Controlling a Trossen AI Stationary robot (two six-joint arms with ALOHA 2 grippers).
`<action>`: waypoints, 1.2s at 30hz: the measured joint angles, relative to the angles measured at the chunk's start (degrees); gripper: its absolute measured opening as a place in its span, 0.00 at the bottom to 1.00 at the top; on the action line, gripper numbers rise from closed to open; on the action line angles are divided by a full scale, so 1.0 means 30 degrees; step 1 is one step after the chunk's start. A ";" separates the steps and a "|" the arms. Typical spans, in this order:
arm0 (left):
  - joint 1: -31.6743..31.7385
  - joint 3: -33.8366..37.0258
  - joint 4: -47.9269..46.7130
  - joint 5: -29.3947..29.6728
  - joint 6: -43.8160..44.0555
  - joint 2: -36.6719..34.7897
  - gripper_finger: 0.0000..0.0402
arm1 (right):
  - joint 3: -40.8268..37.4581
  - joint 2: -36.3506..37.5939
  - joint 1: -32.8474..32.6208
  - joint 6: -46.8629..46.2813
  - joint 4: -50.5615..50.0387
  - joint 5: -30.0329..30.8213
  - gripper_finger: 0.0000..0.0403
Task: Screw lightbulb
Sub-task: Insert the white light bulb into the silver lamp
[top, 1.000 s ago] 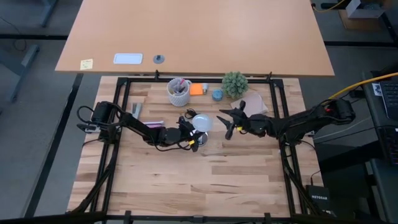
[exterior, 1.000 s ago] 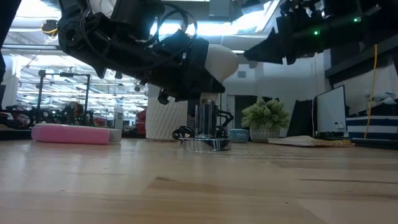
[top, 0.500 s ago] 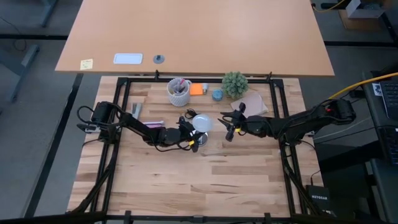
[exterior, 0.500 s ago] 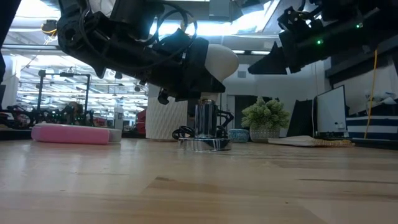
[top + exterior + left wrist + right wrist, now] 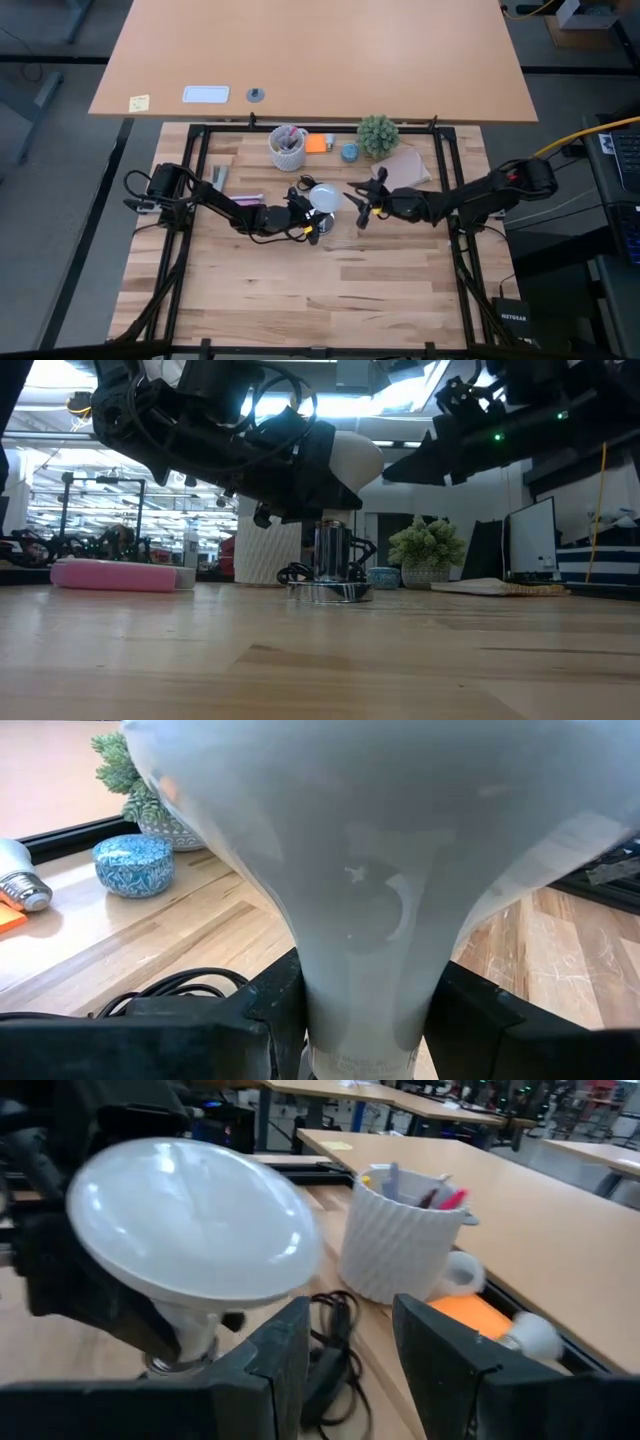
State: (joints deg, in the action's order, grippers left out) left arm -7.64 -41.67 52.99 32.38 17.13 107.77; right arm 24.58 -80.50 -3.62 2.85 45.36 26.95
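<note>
The left gripper point(image 5: 305, 215) is clamped on the neck of the lightbulb point(image 5: 323, 196), holding it above the counter point(image 5: 330, 280), over the silvery fitting point(image 5: 331, 568) with its black cord point(image 5: 335, 1342). The base appears just above or at the socket mouth; contact cannot be confirmed. To the right, the right gripper point(image 5: 362, 205) hovers just beside the globe, jaws apart and empty. Judgement: the step in hand is seating and threading the base. It calls for holding the bulb upright and centred on the fitting, turning gently, and steadying the fitting against rotation. Faint print rings the bulb's neck in the left wrist view but cannot be read. No brand is legible.
</note>
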 joint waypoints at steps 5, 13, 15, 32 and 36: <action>0.0000 0.0000 -0.0058 0.0015 0.0005 0.0000 0.38 | 0.0000 -0.0783 -0.0029 -0.0021 0.1262 -0.0534 0.37; -0.0014 0.0000 -0.0452 0.0007 -0.0002 -0.0029 0.38 | -0.0007 -0.0775 -0.0022 -0.0006 0.2064 -0.1918 0.37; -0.0015 0.0000 -0.0521 -0.0007 -0.0022 -0.0042 0.38 | -0.0007 -0.0768 -0.0009 -0.0006 0.2078 -0.2431 0.37; 0.0117 0.0007 -0.0635 -0.0058 -0.1230 -0.0044 0.38 | -0.0007 -0.0754 -0.0015 -0.0006 0.1945 -0.3938 0.37; 0.0117 -0.0002 -0.0945 -0.0033 -0.0725 -0.0051 0.38 | -0.0007 -0.0761 -0.0022 0.0060 0.2200 -0.3760 0.37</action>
State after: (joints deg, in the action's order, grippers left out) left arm -7.29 -41.68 50.16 32.28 14.96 107.61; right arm 24.56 -82.78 -3.68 3.03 51.96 15.67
